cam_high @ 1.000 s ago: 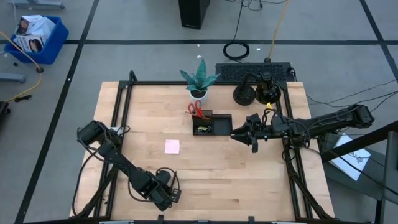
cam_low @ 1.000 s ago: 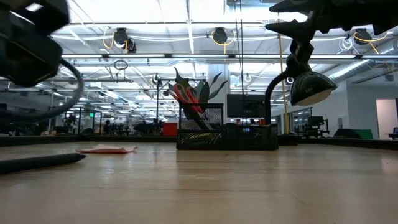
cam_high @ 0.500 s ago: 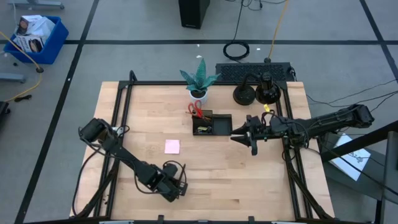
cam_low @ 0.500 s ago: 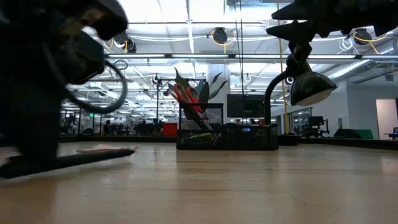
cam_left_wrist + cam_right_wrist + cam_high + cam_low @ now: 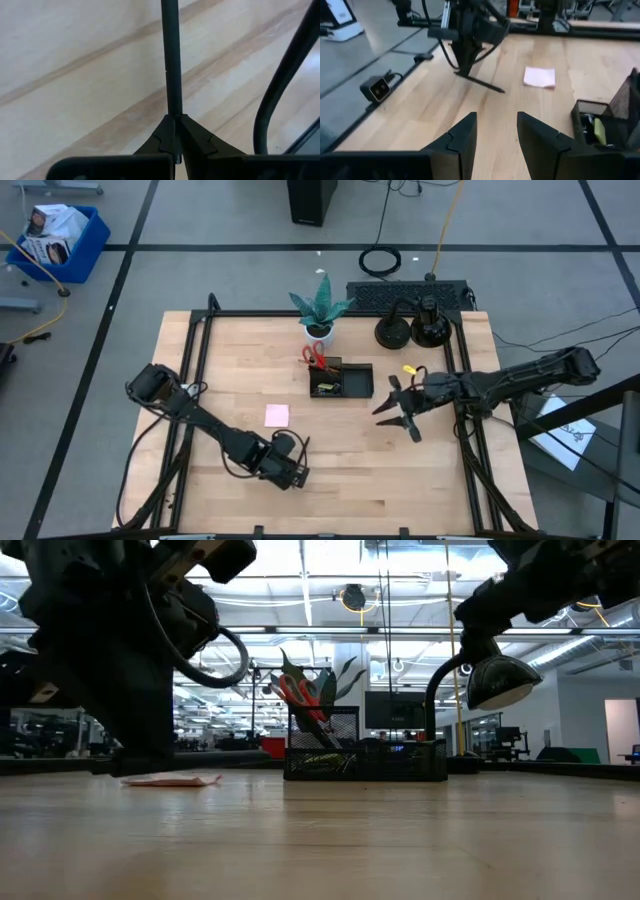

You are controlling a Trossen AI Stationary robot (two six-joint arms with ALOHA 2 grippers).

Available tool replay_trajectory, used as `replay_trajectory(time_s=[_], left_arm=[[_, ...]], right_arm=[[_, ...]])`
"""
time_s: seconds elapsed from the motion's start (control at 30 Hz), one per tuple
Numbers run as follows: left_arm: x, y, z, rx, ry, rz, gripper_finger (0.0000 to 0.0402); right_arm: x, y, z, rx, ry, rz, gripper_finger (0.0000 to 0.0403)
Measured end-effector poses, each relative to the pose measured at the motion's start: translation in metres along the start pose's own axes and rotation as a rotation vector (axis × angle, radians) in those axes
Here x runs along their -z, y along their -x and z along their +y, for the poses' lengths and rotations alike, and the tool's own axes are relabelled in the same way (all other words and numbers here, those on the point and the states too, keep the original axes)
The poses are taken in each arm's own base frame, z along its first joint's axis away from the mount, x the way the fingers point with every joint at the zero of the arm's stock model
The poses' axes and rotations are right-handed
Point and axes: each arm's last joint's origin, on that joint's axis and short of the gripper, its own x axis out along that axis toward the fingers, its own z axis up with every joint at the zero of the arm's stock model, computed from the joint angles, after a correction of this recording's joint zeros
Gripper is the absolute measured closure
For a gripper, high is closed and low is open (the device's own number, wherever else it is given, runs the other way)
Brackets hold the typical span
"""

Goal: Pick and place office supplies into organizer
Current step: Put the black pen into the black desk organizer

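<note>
A thin, straight black pen [image 5: 171, 60] is held just above the front left part of the counter [image 5: 420, 470], pinched at one end by the left end effector [image 5: 173, 131], while the right end effector [image 5: 495, 131] hovers open and empty right of the black mesh organizer [image 5: 341, 380].

A dark arm [image 5: 120, 650] is occupying the left of the frame, reaching down toward the table [image 5: 400, 840]. A pink sticky-note pad [image 5: 170, 779] is lying flat beside its base. The black mesh organizer [image 5: 365, 760] is standing at center, with red-handled scissors [image 5: 300, 700] projecting upward. A second arm [image 5: 560, 580] is entering at upper right.
</note>
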Motion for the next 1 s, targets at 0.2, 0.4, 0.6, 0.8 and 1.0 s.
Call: replay_trajectory(time_s=[0.2,0.4,0.6,0.8,1.0], left_arm=[[-0.015,-0.002,-0.005,0.041,-0.027,-0.009,0.0397],[-0.028,-0.003,-0.007,0.060,-0.067,0.002,0.0394],[-0.041,-0.004,-0.010,0.090,-0.124,0.039,0.0392],[-0.045,-0.005,-0.010,0.101,-0.178,0.082,0.0396],[-0.045,-0.004,-0.011,0.117,-0.195,0.087,0.0395]], right_arm=[[0.009,-0.020,-0.005,0.006,-0.010,0.041,0.0273],[0.025,-0.054,-0.016,-0.074,-0.056,0.127,0.0273],[0.012,-0.094,-0.022,-0.237,0.066,0.172,0.0273],[-0.014,-0.126,-0.028,-0.304,0.217,0.203,0.0273],[-0.004,-0.146,-0.032,-0.337,0.290,0.286,0.0273]])
